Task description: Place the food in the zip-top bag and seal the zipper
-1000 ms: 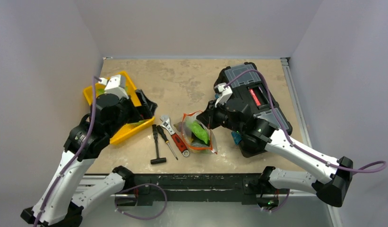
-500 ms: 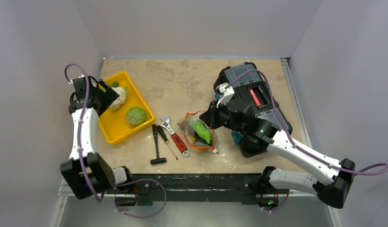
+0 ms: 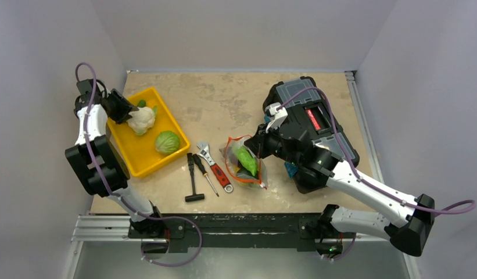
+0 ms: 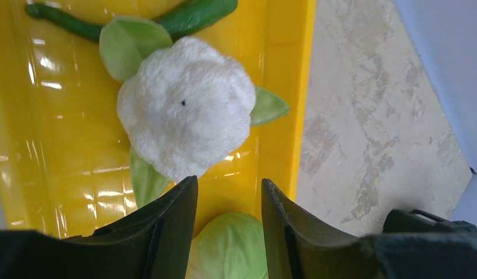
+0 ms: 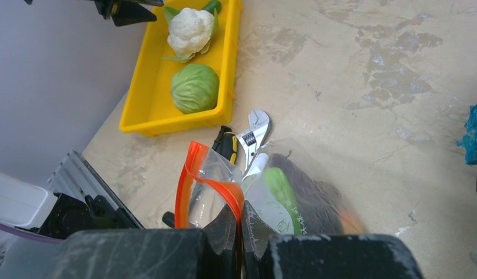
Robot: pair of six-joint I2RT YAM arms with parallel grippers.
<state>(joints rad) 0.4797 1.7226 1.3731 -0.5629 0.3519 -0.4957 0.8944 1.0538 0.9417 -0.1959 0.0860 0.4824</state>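
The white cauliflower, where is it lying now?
In the top view the cauliflower lies at the far end of the yellow tray, on the left, just beyond the cabbage, beside the open left gripper.

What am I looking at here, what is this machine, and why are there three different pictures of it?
It is a pair of robot arms bolted at the near edge of a table. One picture looks down from above. The other two come from a small camera on each wrist, so each arm's own two-finger tool shows at the bottom of its picture. The left tool is open and empty, above a yellow tray that holds a white cauliflower and a green cabbage. The right tool is pinched shut on the orange edge of a clear zip-top bag with green food inside. A red-handled wrench lies beside the bag, and a black case sits on the right.
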